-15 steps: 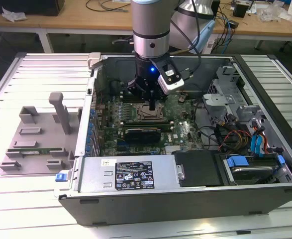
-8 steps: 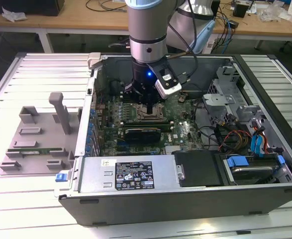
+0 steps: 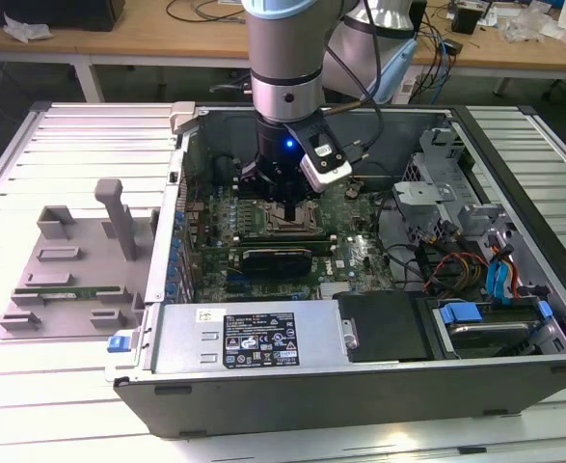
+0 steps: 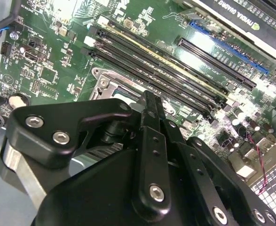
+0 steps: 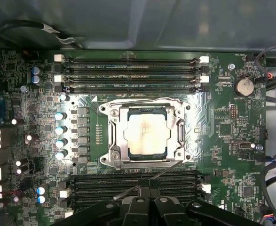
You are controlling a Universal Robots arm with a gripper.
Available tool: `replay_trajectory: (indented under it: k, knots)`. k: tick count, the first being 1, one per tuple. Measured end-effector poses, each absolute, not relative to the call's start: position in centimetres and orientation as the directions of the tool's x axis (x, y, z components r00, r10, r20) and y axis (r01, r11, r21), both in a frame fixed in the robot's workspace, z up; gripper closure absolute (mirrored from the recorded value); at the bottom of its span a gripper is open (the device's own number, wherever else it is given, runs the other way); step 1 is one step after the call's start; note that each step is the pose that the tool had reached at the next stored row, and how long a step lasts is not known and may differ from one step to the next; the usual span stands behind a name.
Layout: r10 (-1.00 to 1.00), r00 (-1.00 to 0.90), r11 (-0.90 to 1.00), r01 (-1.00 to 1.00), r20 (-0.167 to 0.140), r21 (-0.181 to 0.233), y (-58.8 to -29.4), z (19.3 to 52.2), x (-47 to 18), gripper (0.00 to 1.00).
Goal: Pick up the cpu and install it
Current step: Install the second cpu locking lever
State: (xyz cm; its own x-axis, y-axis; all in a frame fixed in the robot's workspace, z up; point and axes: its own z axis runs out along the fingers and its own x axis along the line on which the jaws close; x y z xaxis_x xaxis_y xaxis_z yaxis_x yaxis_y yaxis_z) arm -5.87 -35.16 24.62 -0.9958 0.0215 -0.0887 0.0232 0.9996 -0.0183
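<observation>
The cpu (image 5: 146, 134), a square chip with a pale silver-grey top, lies flat inside the metal-framed socket (image 5: 113, 134) on the green motherboard (image 5: 222, 141) in the first wrist view. My gripper (image 5: 148, 186) hovers just off the socket's edge, over the neighbouring memory slots, with its black fingers pressed together and nothing between them. In the exterior view the gripper (image 3: 290, 210) hangs low inside the open computer case, right above the socket (image 3: 281, 224). The second wrist view has the gripper (image 4: 149, 101) in front of the socket corner (image 4: 105, 80).
Memory slots (image 5: 130, 73) flank the socket on two sides. A graphics card (image 3: 278, 256), power supply (image 3: 249, 338), drive cage (image 3: 437, 164) and loose cables (image 3: 446, 265) fill the case. A grey fixture tray (image 3: 70, 270) holding a green memory stick (image 3: 75, 290) lies at the exterior view's left.
</observation>
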Motion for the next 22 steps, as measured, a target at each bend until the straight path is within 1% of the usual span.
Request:
replay_trajectory:
  k: [22]
  knots:
    - [0.014, -0.996, 1.0, 0.016, -0.089, -0.018, -35.18, 23.91, -6.78, 0.89]
